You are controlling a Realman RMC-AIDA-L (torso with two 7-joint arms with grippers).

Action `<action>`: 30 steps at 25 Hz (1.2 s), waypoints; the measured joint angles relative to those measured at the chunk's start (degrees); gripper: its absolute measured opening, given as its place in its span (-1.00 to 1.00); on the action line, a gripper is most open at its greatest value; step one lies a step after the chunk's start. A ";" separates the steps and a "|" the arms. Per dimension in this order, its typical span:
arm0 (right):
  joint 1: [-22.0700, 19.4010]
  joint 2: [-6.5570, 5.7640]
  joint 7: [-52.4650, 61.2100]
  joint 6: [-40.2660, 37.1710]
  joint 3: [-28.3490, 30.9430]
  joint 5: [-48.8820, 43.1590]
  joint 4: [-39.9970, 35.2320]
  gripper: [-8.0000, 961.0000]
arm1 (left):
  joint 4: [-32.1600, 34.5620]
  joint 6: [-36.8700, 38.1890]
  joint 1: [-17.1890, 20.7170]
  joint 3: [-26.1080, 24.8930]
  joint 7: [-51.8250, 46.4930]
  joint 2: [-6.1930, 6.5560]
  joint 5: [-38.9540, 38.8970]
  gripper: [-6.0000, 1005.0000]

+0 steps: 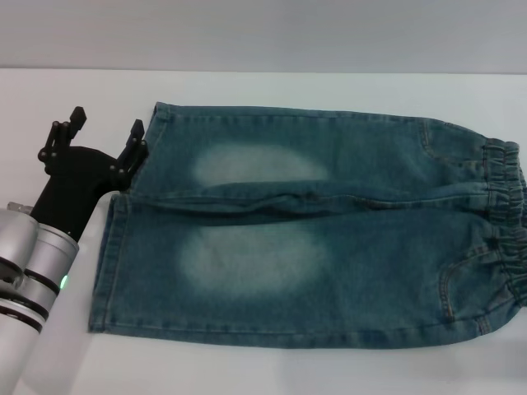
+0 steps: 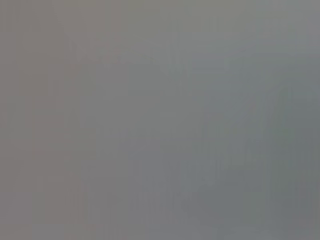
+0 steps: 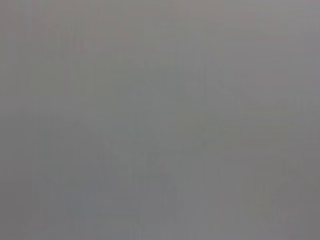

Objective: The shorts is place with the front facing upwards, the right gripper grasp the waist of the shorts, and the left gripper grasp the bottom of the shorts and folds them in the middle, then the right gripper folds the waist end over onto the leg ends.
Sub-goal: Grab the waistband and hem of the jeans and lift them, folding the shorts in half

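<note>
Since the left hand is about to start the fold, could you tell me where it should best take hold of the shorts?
At the leg hems, coming in from the robot's left. The shorts lie flat with the hems as straight, free edges facing the left hand, which is open beside the far leg's corner. The bunched elastic waist lies on the opposite side, so I'd leave it for the right hand.

Blue-green denim shorts [image 1: 313, 239], two pale faded oval patches on legs, darker puckered elastic waistband [image 1: 506, 222]. Black two-finger claw gripper [image 1: 107, 136] on silver-white arm, black bands, green light. White table [image 1: 49, 99].
</note>
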 joint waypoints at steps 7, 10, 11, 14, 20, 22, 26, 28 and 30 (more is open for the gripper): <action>-0.43 0.11 0.00 0.05 0.00 0.00 0.37 0.58 | -0.03 -0.05 0.00 0.71 0.12 0.00 -0.08 0.65; -0.50 0.13 0.14 0.07 0.00 -0.01 0.58 0.57 | -0.01 -0.18 0.00 0.76 0.12 0.03 -0.08 0.65; -0.50 0.13 0.50 0.09 -0.09 -0.01 0.63 0.57 | -0.01 -0.26 -0.01 0.79 0.12 0.04 -0.05 0.65; -0.30 -0.25 3.18 -0.86 -3.60 -0.21 1.06 0.57 | -0.56 -0.59 0.00 0.83 -0.21 0.14 -0.18 0.65; 0.80 -1.39 8.73 -0.10 -5.91 -0.91 1.42 0.57 | -6.64 -5.08 1.02 -0.10 0.30 0.98 0.02 0.65; 1.85 -2.89 13.77 2.35 -6.55 -2.64 2.06 0.57 | -11.02 -10.21 1.46 -1.19 0.38 2.05 0.18 0.65; 4.48 -8.38 28.88 6.94 -6.67 -9.01 4.86 0.57 | -20.21 -21.61 2.21 -4.29 2.03 4.14 0.27 0.64; 6.30 -11.36 37.68 8.04 -6.67 -12.75 5.49 0.57 | -25.23 -28.12 2.94 -7.28 4.61 4.56 0.28 0.64; 9.04 -13.53 46.36 8.27 -6.69 -16.73 3.64 0.56 | -30.34 -35.53 3.54 -11.12 8.56 4.47 0.29 0.64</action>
